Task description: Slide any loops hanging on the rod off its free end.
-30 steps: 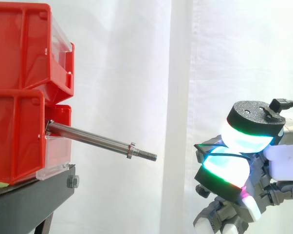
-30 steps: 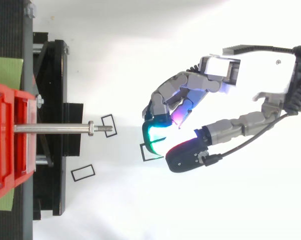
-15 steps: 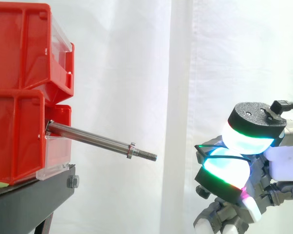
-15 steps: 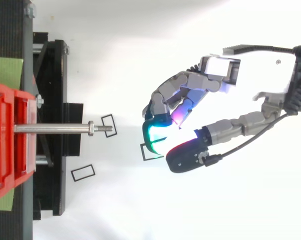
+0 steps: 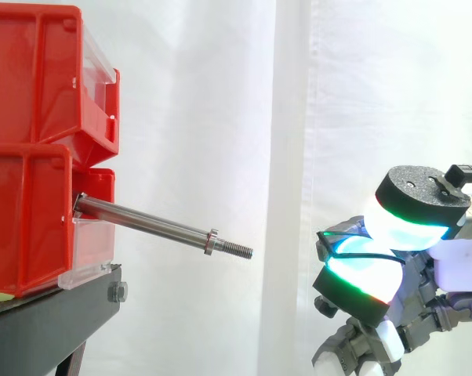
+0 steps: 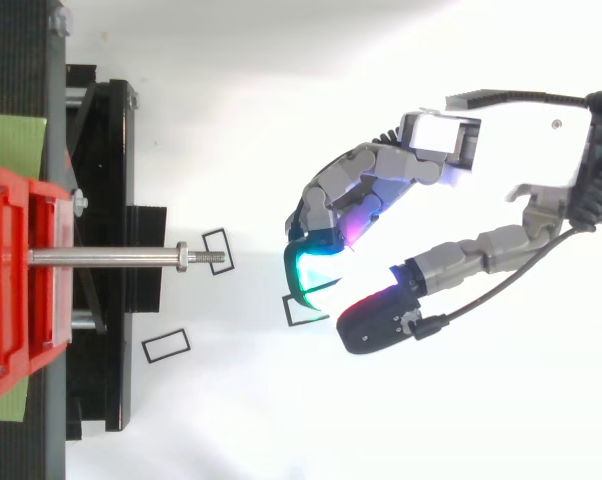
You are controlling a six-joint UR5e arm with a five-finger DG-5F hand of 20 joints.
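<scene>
Thumb (image 6: 376, 322) has swung slightly outward from the fingers, yet the hand (image 6: 501, 150) is curled narrow, with one loop (image 6: 301, 312) caught across a cyan pad. It is well apart from the single rod (image 5: 154, 225), which juts from the lower of two stacked bins (image 5: 24, 219). On the white floor (image 6: 241, 420) a second loop (image 6: 218, 251) lies just beside the rod's tip and a third loop (image 6: 166, 345) by the stand (image 6: 106, 150).

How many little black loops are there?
3. One loop lies just off the rod's threaded tip, a second loop by the black stand, a third loop at the hand. None hangs on the rod. Others may be hidden behind the hand.
</scene>
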